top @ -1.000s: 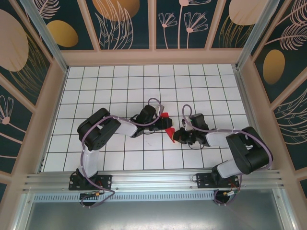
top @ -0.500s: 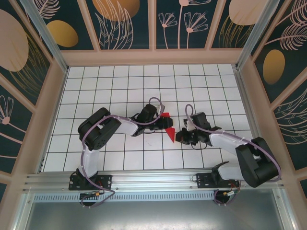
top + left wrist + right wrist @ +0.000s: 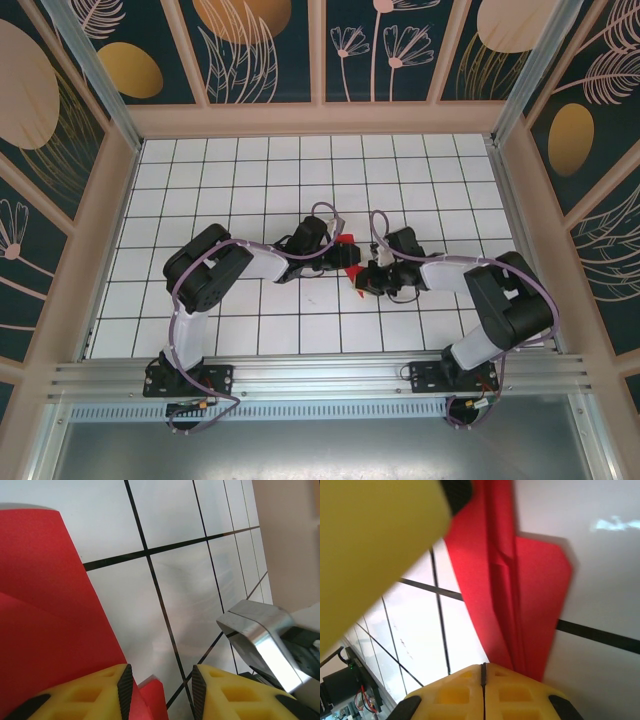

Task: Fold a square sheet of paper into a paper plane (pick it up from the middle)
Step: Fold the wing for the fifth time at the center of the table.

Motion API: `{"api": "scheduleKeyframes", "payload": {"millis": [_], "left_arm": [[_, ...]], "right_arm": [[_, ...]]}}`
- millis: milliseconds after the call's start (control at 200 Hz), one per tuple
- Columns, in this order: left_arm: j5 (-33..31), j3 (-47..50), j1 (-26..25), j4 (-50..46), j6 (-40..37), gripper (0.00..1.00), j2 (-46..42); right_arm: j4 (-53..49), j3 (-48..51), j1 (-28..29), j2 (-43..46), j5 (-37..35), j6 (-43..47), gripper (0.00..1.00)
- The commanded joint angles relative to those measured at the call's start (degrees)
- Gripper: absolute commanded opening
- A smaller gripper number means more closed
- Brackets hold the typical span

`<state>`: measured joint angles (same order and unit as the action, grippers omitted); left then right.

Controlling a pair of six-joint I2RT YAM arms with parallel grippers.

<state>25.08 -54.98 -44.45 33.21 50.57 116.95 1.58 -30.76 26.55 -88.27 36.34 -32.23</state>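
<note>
Your right pincer (image 3: 483, 677) is closed, tips touching one end of the plane (image 3: 520, 595). Your left pincer (image 3: 161, 682) stands narrowly parted at the plane's other end.

The paper plane (image 3: 520, 590) is matt red paper, sharply creased; the table (image 3: 190, 530) is smooth, glossy white, mirroring light; the right gripper (image 3: 482, 672) has matt yellow plastic fingers (image 3: 450, 695); one part of that gripper (image 3: 260, 640) is brushed metal.

White black-gridded tabletop (image 3: 200, 180), dark floral wall panels (image 3: 260, 50), perhaps aluminium rail (image 3: 320, 375) along near edge.
</note>
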Motion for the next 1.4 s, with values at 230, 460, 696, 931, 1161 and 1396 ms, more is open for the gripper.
{"api": "scheduleKeyframes", "payload": {"millis": [230,460,696,931,1161,1396], "left_arm": [[-4.34,1.49,0.68,-10.86,-2.4,0.39,4.34],[-3.61,1.26,0.68,-10.54,-2.4,0.38,4.52],[-2.75,1.45,0.68,-9.52,-1.88,0.39,4.58],[-2.0,0.94,0.68,-9.08,-1.26,0.38,5.07],[-1.88,0.36,0.69,-9.53,-1.43,0.39,4.89],[-0.91,0.33,0.76,-9.43,-2.32,0.41,4.16]], "right_arm": [[-4.58,8.72,-0.71,3.9,-0.08,0.85,0.08],[-7.65,8.68,-1.23,9.83,0.56,0.84,0.08],[-1.27,2.72,-1.32,14.68,-0.03,-2.12,0.11],[5.8,-1.55,-1.24,4.31,1.04,-3.69,0.13],[5.09,-2.98,-1.4,-3.55,-1.87,-2.28,0.13],[1.05,0.09,-1.57,-8.69,-5.43,1.36,0.08]]}}
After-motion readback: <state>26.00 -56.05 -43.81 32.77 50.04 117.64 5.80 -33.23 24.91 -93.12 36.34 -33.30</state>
